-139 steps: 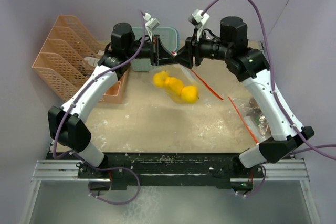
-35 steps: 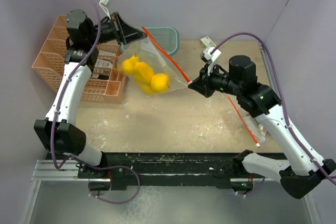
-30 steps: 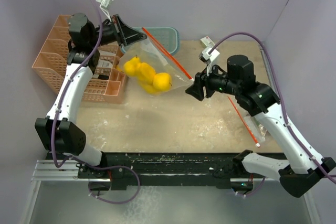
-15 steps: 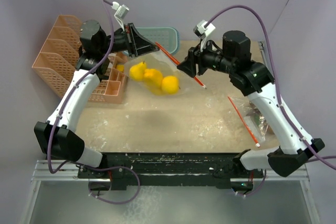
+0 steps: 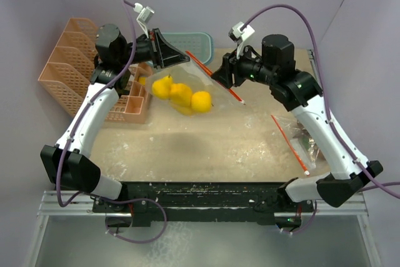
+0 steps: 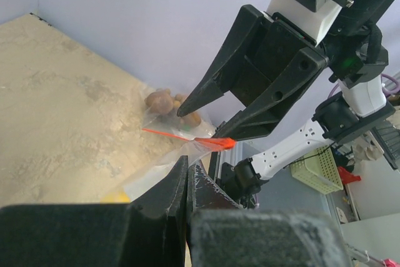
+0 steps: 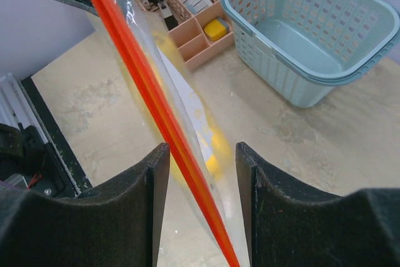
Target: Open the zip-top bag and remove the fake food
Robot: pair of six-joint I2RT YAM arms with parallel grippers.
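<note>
A clear zip-top bag [image 5: 187, 79] with a red zip strip [image 5: 215, 79] hangs in the air with several yellow fake food pieces [image 5: 181, 94] inside. My left gripper [image 5: 178, 57] is shut on the bag's upper left corner; the left wrist view shows the film pinched between the jaws [image 6: 187, 168]. My right gripper [image 5: 222, 76] is open, its fingers either side of the red zip strip [image 7: 144, 85] without touching it [image 7: 201, 145]. A brown ball cluster [image 6: 165, 101] lies in a second bag [image 5: 306, 136] at the right.
A pink desk organizer [image 5: 75, 67] stands at the back left with small items in its compartments [image 7: 187, 4]. A light blue basket [image 5: 197, 42] sits at the back centre, also in the right wrist view [image 7: 312, 29]. The second bag's red zip [image 5: 290, 145] lies near the right edge.
My right gripper let go of the bag's right end, moved up and left, and now straddles the zip strip. My left gripper carried the bag to the right.
</note>
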